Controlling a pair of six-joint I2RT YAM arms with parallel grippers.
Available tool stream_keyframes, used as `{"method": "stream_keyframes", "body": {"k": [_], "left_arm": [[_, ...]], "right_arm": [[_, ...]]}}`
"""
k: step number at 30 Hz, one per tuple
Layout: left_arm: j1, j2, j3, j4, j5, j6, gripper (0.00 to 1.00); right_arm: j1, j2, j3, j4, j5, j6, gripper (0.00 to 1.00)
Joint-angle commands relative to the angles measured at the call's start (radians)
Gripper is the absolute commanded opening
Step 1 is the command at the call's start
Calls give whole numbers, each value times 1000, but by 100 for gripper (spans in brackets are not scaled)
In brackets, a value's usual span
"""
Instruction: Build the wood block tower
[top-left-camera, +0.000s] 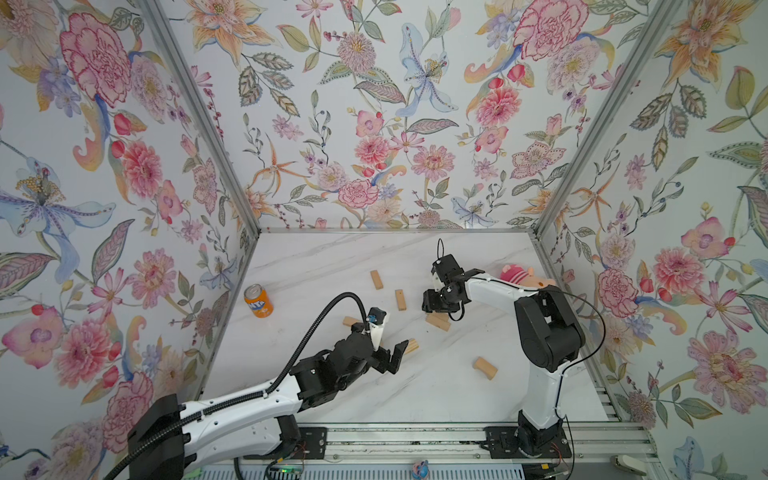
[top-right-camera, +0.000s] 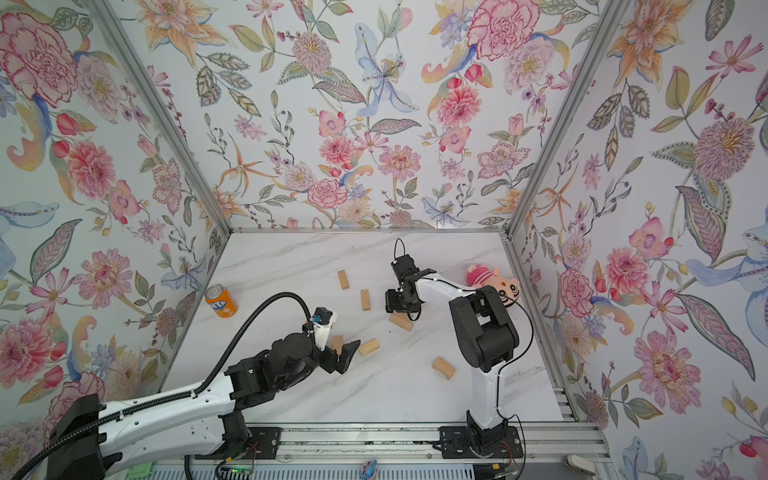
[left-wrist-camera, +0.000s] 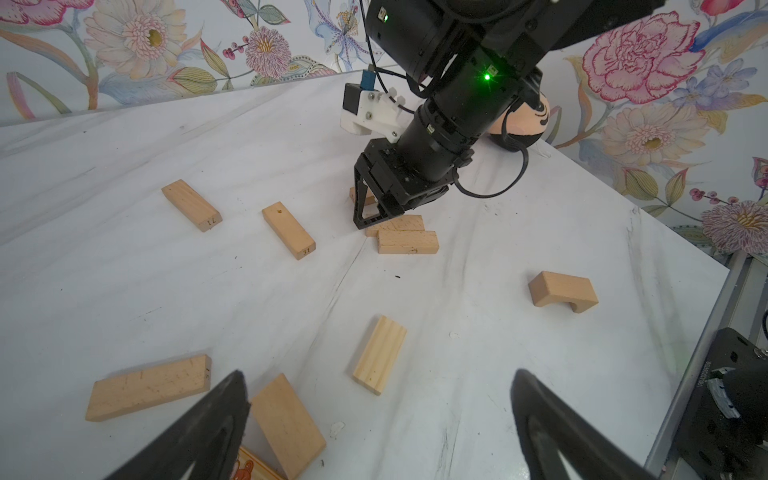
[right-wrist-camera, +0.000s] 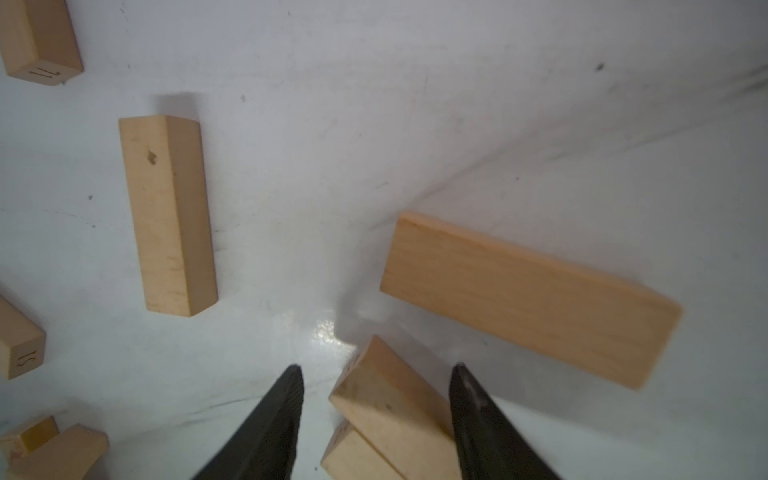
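Left gripper (top-left-camera: 395, 357) is spread wide and empty, near table (top-left-camera: 436, 399) centre. Right gripper (right-wrist-camera: 376, 368) is half-spread, straddling a tilted block (right-wrist-camera: 390, 403) at 1 o'clock without pinching it. Other wood blocks (top-left-camera: 400, 299) lie scattered around.

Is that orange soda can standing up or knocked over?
Upright: in both top views the soda can stands on its base, with its silver lid facing up.

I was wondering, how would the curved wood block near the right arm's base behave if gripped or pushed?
The curved block looks like solid wood, so probably stiff and light. It lies low on the smooth table, so a push should slide it rather than roll it. Its hollowed side may make a grip there slip.
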Motion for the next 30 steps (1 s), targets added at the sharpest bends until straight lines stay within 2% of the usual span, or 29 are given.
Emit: {"method": "stream_keyframes", "body": {"k": [1,7,14,20,30], "left_arm": [[-12,-30,-21,-34,-31,4,99],[-13,-53,-20,-54,-43,6,99],[-14,-47,-21,-50,-55,14,99],[-13,-8,-3,-43,-51,34,99],[-13,42,21,-29,-26,73,99]], "right_arm": [[9,18,45,-27,10,6,59],[-23,-22,101,-93,94,-56,59],[-54,33,237,-234,246,-228,57],[-56,80,258,-261,227,-343,56],[-28,110,261,-259,229,-443,57]]}}
